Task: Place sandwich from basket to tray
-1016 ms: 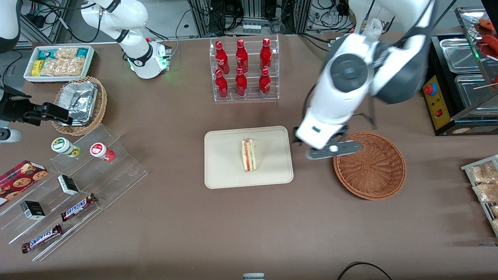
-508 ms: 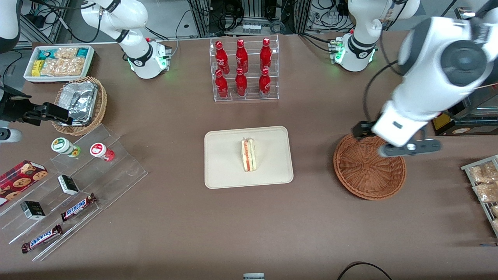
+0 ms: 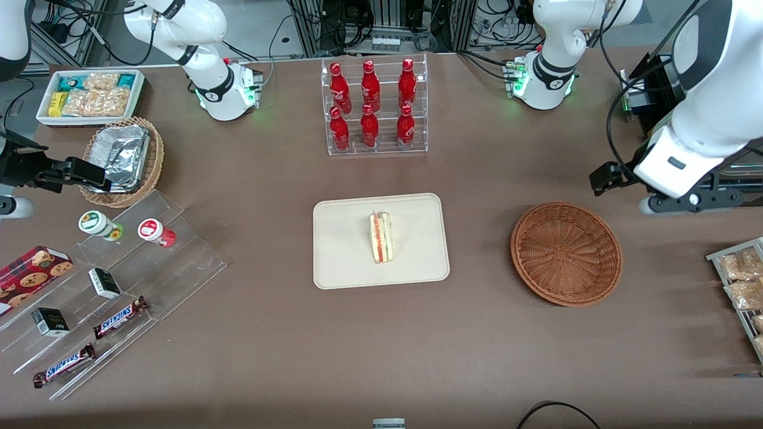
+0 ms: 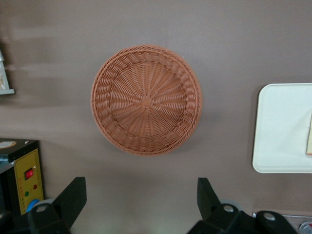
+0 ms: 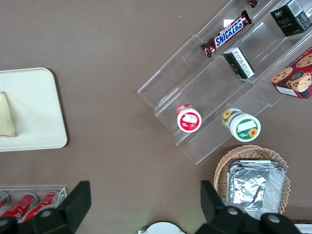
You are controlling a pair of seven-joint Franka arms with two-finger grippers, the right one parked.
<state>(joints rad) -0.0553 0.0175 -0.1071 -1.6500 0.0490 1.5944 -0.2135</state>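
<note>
I saw a yellow control box [image 4: 27,180] just beside my spread gripper [image 4: 140,187]; bottle rack [image 3: 372,107] and Snickers bars [image 3: 119,316] lay well away.

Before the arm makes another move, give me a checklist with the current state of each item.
1. Sandwich on the tray: ok, it lies near the tray's middle.
2. Sandwich inside the tray's rim: ok.
3. Basket holds nothing: ok, only bare weave shows.
4. Tool free of load: ok, fingers spread wide with nothing between them.
5. Tool away from the sandwich: ok, it hangs above the table farther from the front camera than the basket, toward the working arm's end.
6. Basket sits upright on the table: ok.
</note>
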